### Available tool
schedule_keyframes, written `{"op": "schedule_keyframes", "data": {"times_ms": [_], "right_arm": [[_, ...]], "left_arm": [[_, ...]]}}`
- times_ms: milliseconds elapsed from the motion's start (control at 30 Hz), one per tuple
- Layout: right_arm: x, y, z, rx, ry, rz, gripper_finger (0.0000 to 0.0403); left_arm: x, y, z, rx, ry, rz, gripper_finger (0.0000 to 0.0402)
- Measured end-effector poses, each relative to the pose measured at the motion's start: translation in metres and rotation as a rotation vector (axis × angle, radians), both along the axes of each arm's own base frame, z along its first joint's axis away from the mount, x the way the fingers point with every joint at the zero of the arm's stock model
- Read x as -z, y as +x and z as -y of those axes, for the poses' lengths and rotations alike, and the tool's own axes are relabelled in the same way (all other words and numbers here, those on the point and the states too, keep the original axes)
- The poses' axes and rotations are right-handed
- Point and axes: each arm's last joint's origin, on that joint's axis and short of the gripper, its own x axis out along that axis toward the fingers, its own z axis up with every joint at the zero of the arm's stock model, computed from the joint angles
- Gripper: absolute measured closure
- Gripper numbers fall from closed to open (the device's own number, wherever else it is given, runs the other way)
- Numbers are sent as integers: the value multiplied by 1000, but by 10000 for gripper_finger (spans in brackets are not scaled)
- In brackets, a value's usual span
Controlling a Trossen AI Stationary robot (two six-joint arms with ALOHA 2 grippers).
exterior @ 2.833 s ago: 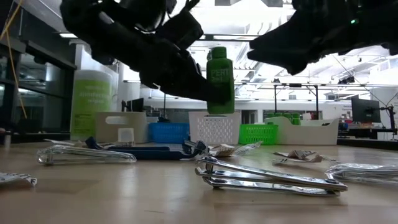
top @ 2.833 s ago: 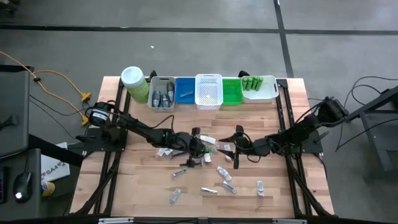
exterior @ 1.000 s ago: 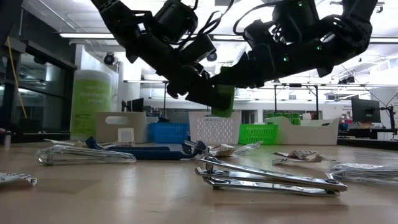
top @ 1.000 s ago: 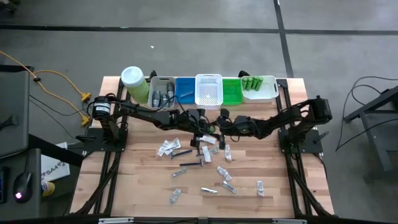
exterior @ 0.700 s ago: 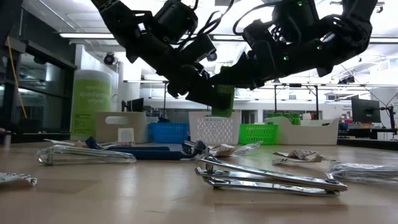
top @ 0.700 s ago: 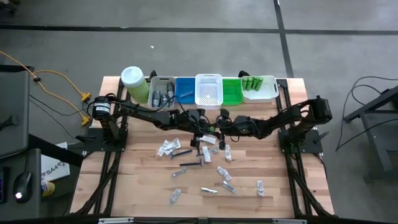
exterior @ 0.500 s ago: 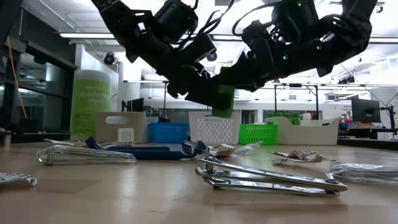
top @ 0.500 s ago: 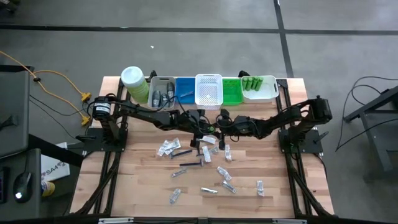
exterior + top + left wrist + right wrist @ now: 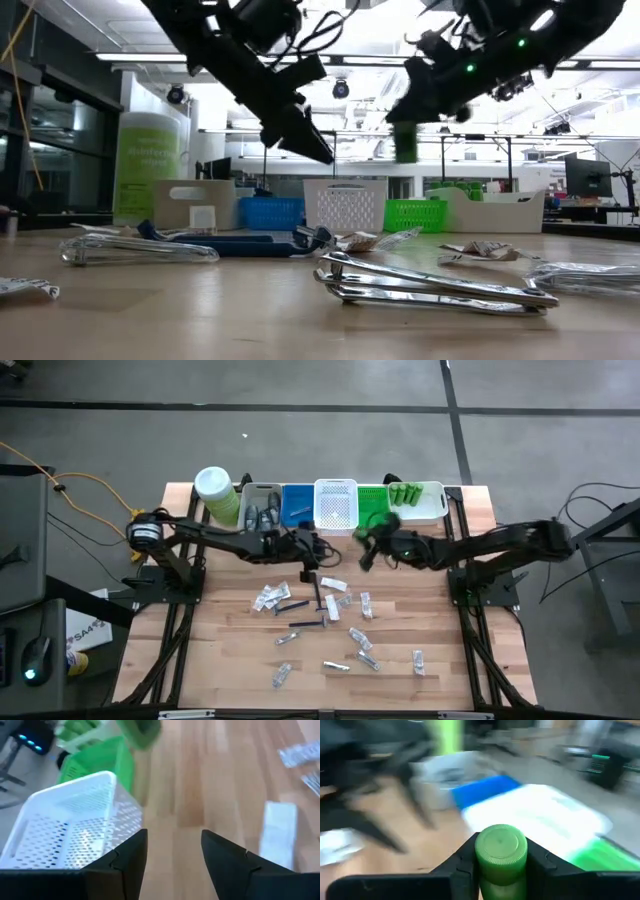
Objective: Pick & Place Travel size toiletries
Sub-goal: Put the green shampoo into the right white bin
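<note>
Pinching a small green bottle (image 9: pixel 500 851) between its two fingers, our right gripper (image 9: pixel 372 540) hangs above the table just in front of the green bin (image 9: pixel 372 506). In the low view we see the bottle (image 9: pixel 405 141) lifted clear of the wood, above the bin tops. Our left gripper (image 9: pixel 312 547) hovers nearby to the left, in front of the white basket (image 9: pixel 336 503), with its fingers (image 9: pixel 129 855) spread apart and nothing between them. Behind both we see the row of bins: grey (image 9: pixel 260 508), blue (image 9: pixel 297 503), white, green, and a white tray (image 9: pixel 418 502) holding more green bottles. On the wooden table (image 9: pixel 220 650) nearer us lie the remaining toiletries: clear sachets (image 9: pixel 363 606), a dark blue stick (image 9: pixel 292 607) and others scattered about.
</note>
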Motion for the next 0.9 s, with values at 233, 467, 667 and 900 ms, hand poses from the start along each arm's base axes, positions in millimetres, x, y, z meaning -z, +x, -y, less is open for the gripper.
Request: {"op": "schedule_keyframes", "data": {"times_ms": [233, 467, 667, 900], "right_arm": [[-28, -52, 20, 472, -41, -7, 319], [-16, -89, 43, 851, 20, -50, 319], [-8, -94, 64, 1026, 15, -31, 319], [18, -96, 92, 1208, 37, -66, 319]], "left_arm": [[9, -37, -27, -107, -50, 25, 218], [21, -65, -45, -80, -54, 171, 217], [22, -78, -60, -50, -34, 255, 217], [12, -80, -67, 35, 5, 327, 217]]}}
